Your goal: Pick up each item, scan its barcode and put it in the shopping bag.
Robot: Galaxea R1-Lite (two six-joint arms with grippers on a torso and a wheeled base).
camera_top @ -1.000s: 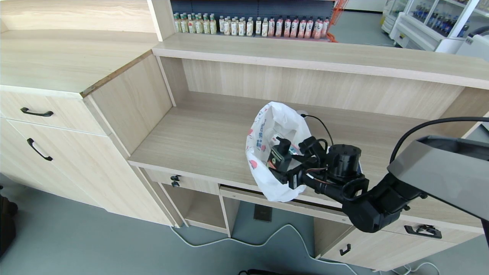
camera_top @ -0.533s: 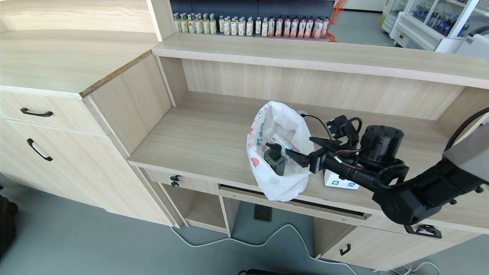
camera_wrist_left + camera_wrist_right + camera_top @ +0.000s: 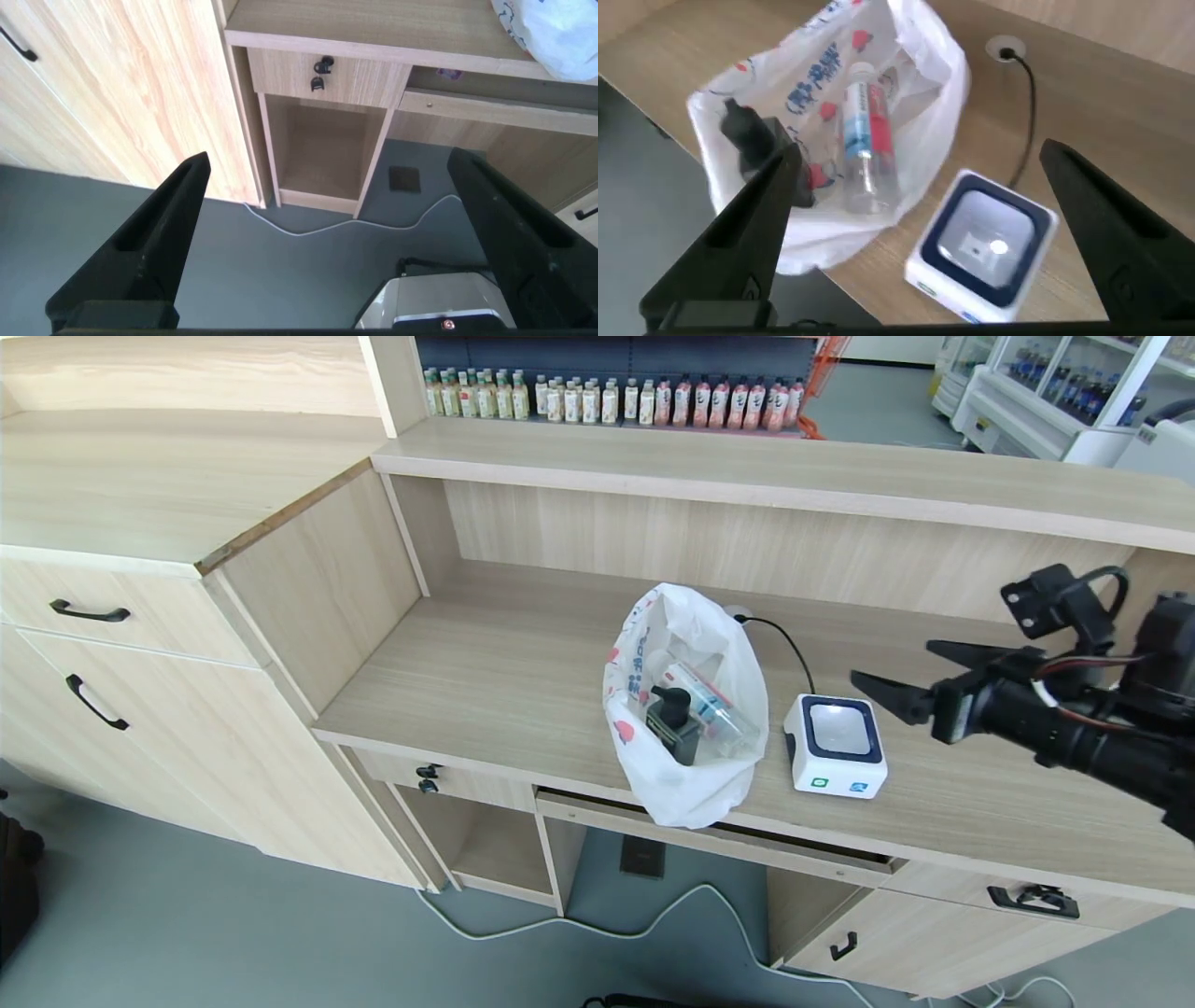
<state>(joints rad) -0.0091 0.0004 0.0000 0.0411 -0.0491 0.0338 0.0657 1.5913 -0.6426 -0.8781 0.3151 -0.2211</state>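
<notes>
Head view: the long pale wooden bench [image 3: 523, 681] carries everything on its recessed work surface. Near its front edge stands the white plastic shopping bag with red and blue print [image 3: 686, 793]. Its mouth gapes upward, likely so items can be dropped straight in. The right claw [image 3: 892, 665] hangs above the bench to the right of the bag and well apart from it, its two dark fingers spread wide with nothing between them. I judge it free for another item. The left claw [image 3: 329, 163] is likewise spread wide and empty. It points down at the grey floor and the open cubby under the bench, seemingly parked out of the way.

Just beside the bag sits the small white box scanner with a dark-rimmed glass top [image 3: 834, 745], facing up so a barcode can be passed over it. Its thin black cable [image 3: 789, 649] runs toward the back wall. Inside the bag lie a tilted clear bottle with a red and blue label [image 3: 714, 705] and a dark pump bottle [image 3: 670, 721]. Both are bagged, so their scanning looks done.
</notes>
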